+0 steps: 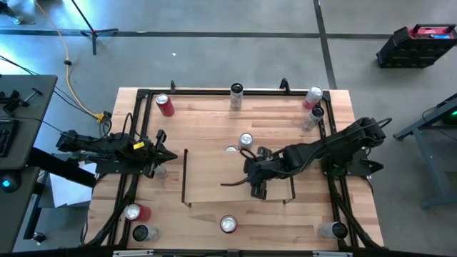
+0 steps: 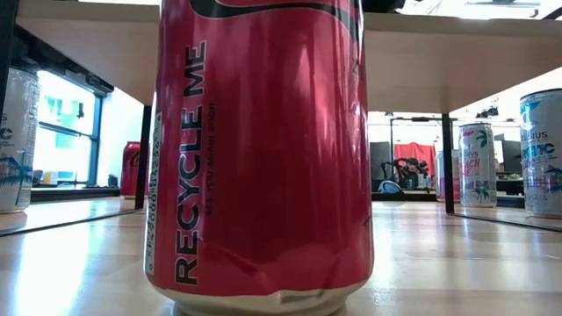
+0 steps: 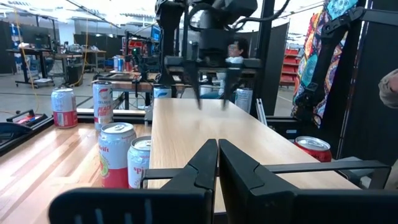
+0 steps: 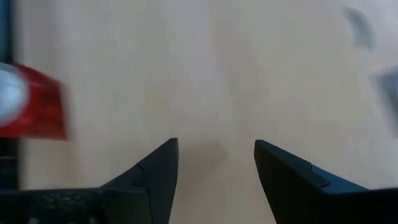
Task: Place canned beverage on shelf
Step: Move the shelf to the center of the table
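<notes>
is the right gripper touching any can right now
Apart. The right wrist view shows the right gripper open over bare shelf wood, nothing between its fingers; the red can sits well off to one side.

We see a grey concrete floor (image 1: 235, 50) around the table, crossed by a dark seam line (image 1: 325, 43) and a yellow cable (image 1: 71, 75). A black crate (image 1: 416, 44) sits on the floor. We note a bright window (image 2: 66, 127) and distant workbenches (image 3: 59, 59) behind.
</notes>
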Controlling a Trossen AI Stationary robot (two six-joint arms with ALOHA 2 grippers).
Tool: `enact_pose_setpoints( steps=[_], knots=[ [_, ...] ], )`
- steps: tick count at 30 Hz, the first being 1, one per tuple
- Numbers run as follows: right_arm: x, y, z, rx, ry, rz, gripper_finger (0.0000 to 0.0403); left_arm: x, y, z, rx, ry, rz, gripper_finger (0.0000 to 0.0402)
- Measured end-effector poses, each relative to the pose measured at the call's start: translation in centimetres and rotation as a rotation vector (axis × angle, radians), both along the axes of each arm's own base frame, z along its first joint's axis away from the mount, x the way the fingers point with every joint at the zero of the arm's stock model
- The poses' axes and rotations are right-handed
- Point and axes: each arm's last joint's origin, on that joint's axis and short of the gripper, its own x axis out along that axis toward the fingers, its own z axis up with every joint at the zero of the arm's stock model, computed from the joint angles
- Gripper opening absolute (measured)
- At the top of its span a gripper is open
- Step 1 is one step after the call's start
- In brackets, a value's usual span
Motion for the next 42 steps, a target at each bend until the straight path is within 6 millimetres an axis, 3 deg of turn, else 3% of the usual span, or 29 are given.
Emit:
enact_pose_setpoints(
  steps=[8,25,32,42],
  knots=[
    [-2.2,-2.0,0.0,-0.187,0.171,-0.064,0.0197,0.0,0.0,0.0,0.0,0.0,0.0,0.0005],
    [-1.9,-1.6,0.2,0.029,0.185,-0.008,0.0197,0.0,0.0,0.0,0.0,0.0,0.0,0.0005],
    [-2.5,-2.5,1.3,-0.207,0.181,-0.001,0.0197,0.0,0.0,0.0,0.0,0.0,0.0,0.0005],
    [-2.1,-1.8,0.0,-0.033,0.191,0.08,0.0197,0.0,0.0,0.0,0.0,0.0,0.0,0.0005]
  ],
)
